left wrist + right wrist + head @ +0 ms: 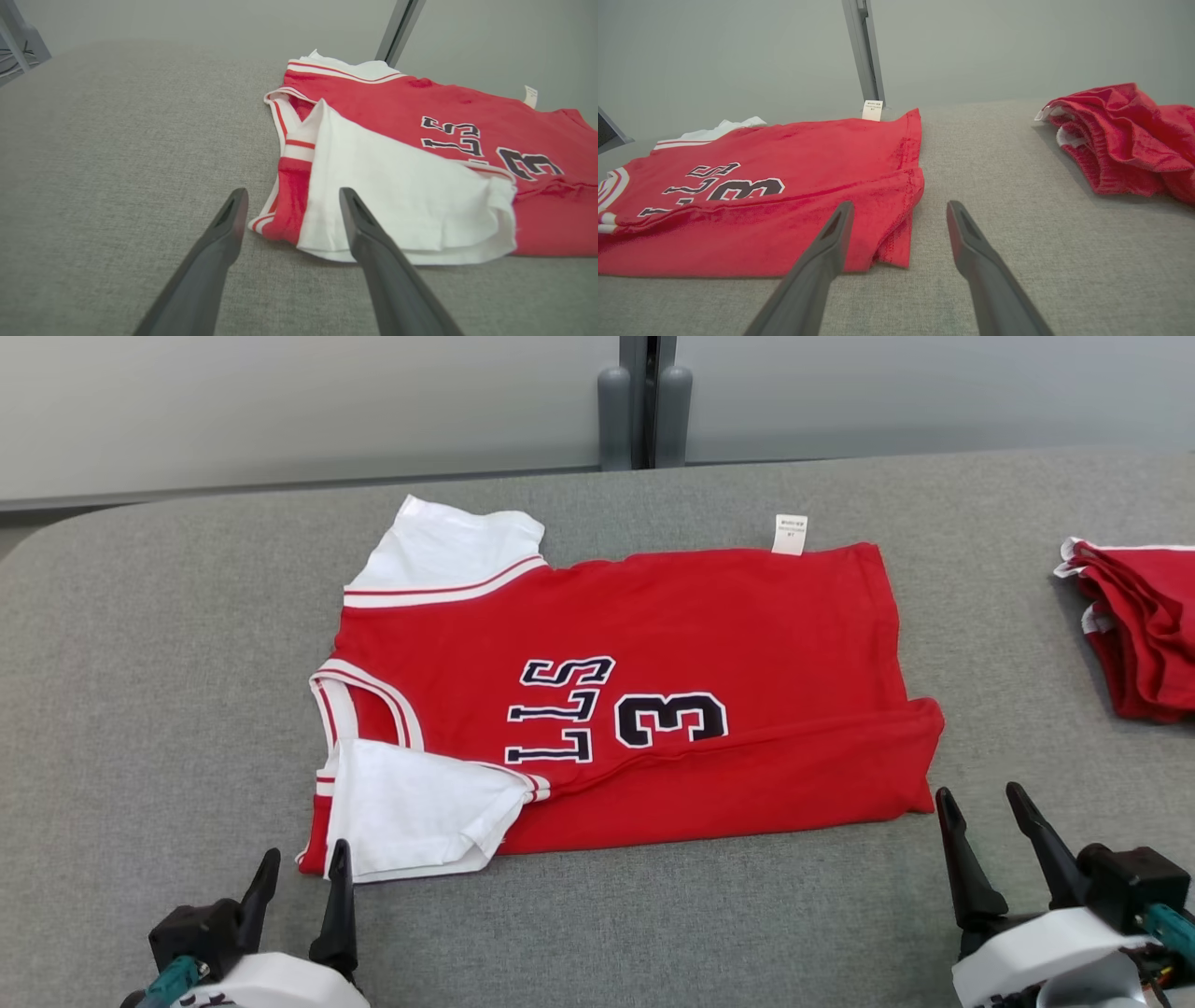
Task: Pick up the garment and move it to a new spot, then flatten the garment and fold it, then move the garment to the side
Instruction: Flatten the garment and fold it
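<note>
Head view: jersey (672, 616) runs left-right, neck leftward; left end effector (306, 851), right end effector (978, 791) apart.

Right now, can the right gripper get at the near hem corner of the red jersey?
Probably yes: the right gripper sits open beside that corner of the jersey, with nothing between them.

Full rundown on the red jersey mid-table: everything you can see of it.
Red knit-looking jersey with white sleeves, lying flat on the grey fabric table, neck toward the robot's left. Near long edge folded over the body, the near white sleeve on top. Dark white-edged letters and a 3 face up; white label sticks out at the far edge. Nothing grips it.
</note>
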Available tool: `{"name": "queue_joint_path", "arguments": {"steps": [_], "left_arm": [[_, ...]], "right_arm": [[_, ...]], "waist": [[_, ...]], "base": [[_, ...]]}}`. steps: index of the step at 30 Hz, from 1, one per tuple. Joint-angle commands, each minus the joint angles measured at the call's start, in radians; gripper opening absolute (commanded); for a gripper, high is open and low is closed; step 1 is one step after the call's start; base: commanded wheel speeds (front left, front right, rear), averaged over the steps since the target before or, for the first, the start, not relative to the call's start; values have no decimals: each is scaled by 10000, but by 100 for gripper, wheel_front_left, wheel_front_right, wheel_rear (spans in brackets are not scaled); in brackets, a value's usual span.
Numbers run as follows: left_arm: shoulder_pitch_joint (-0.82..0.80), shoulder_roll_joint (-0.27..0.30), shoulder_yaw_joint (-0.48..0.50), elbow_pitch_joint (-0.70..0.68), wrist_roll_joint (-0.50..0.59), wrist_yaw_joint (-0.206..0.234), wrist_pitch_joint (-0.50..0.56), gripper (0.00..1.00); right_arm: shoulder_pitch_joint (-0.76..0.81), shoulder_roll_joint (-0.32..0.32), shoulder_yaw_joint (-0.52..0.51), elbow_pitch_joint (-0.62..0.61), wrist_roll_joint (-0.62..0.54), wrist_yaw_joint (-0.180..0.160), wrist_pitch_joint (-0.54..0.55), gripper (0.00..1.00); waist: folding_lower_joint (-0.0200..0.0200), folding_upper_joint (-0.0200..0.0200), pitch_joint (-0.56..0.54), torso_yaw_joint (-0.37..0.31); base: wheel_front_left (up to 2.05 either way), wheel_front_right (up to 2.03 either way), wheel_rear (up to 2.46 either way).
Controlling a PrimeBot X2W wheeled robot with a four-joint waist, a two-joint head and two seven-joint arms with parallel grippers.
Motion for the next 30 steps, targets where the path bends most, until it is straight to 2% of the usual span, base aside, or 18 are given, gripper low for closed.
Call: {"name": "queue_joint_path", "arguments": {"steps": [1, 13, 14, 15, 16, 18, 22, 30], "left_arm": [[-325, 26, 33, 216, -72, -99, -8, 100], [-1808, -132, -23, 2509, -1127, -1140, 615, 100], [-1858, -140, -93, 2615, -1173, -1223, 700, 73], [-1879, -131, -159, 2693, -1174, -1271, 766, 16], [-1916, -136, -183, 2725, -1215, -1316, 771, 0], [-1941, -121, -239, 2660, -1209, -1361, 739, 0], [-1749, 44, -112, 2051, -1077, -1116, 401, 0], [-1054, 177, 29, 334, -982, -642, 314, 0]], "right_arm": [[-272, -92, 60, 285, 111, 0, -32, 100], [-2204, -78, 1318, 3296, 1223, 0, -348, 100], [-2289, -91, 1416, 3467, 1374, 0, -360, 83], [-2362, -99, 1498, 3610, 1469, 0, -379, 38], [-2406, -104, 1582, 3716, 1597, 0, -412, 0], [-2468, -167, 1733, 3872, 1771, -2, -487, 0], [-2499, -352, 1814, 3878, 2129, -12, -678, 0], [-1950, -563, 1721, 3124, 2455, -11, -601, 0]], "waist": [[0, -1, 166, 24], [0, -1, 887, 72], [0, -1, 913, 75], [0, -1, 940, 77], [0, -1, 960, 76], [0, -1, 978, 66], [0, -1, 920, 57], [0, -1, 607, 149]], "base": [[0, 0, 0], [0, 0, 0], [0, 0, 0], [0, 0, 0], [0, 0, 0], [0, 0, 0], [0, 0, 0], [0, 0, 0]]}}
